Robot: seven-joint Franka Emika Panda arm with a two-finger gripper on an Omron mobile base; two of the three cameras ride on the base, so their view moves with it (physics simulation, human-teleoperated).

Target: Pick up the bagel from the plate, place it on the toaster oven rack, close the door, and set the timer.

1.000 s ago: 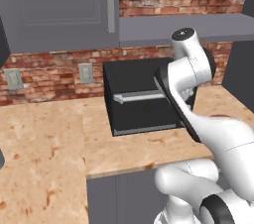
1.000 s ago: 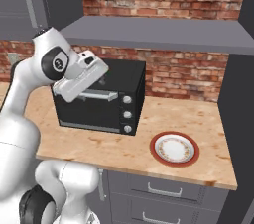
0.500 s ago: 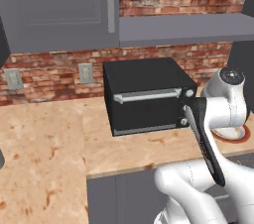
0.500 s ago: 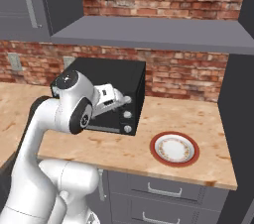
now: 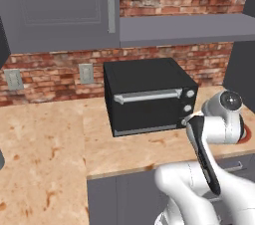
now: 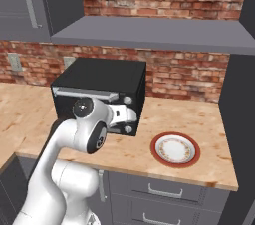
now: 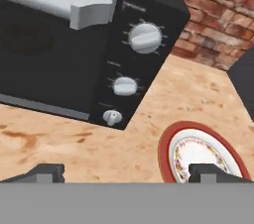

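The black toaster oven stands on the counter with its door shut, so the rack is hidden. The door's silver bar handle runs across the top. Three round knobs sit in a column on the right front panel. My gripper is open and empty, low over the counter in front of the oven's knob side, with one fingertip at each lower corner of the hand view. The red-rimmed white plate lies to the oven's right with nothing on it. The bagel is out of view.
A brick wall runs behind the wooden counter. A grey shelf hangs above the oven, with a grey cabinet at upper left. A dark tall panel bounds the counter on the right. Drawers lie below.
The oven door, already shut a second ago with my hand at its top, still stands shut. My arm has swung down and right to the knob side.
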